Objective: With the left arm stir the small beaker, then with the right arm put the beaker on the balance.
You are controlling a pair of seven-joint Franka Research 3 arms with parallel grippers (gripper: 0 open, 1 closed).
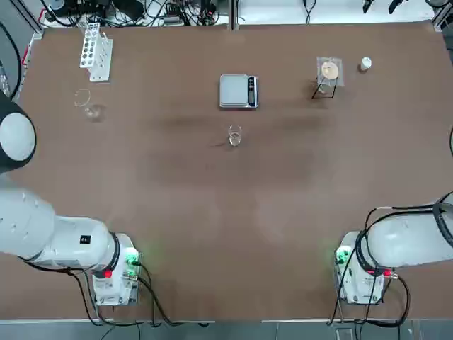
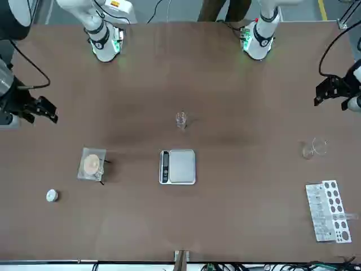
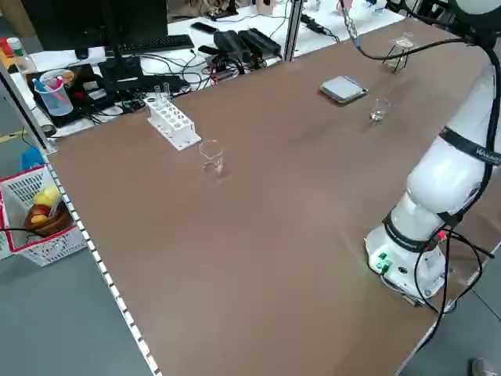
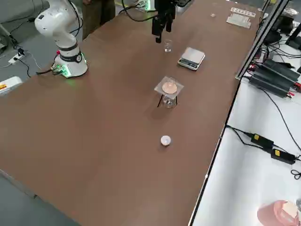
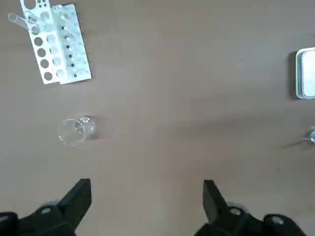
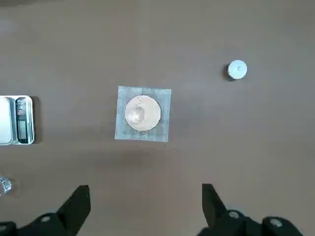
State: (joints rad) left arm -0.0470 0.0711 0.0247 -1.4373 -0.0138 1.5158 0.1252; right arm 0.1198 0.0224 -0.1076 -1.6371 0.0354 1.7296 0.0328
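Going from left to right across the overhead view, a white test-tube rack (image 1: 94,51) is standing at the far left of the brown table (image 1: 177,205), and just near it a wider clear glass vessel is resting untouched. Further along, in the middle, the small silver-grey rectangular digital balance with a square metal plate (image 1: 238,91) is sitting bare, and the tiny clear glass small beaker (image 1: 234,136) is standing just in front of it on the table, apart from it. To the right, a pale disc on a square of wire mesh over a small stand (image 1: 328,73) and a small white round cap (image 1: 365,64) are lying near the far edge.

Judging from this, nothing of the task is done yet: the stirring is still to come, and so is the move onto the balance.

The left gripper (image 5: 146,201) is hanging above the table, its jaws spread wide and holding nothing, with the wider glass vessel in its wrist view. The right gripper (image 6: 145,204) is likewise hovering wide open and empty, above the mesh stand's area.
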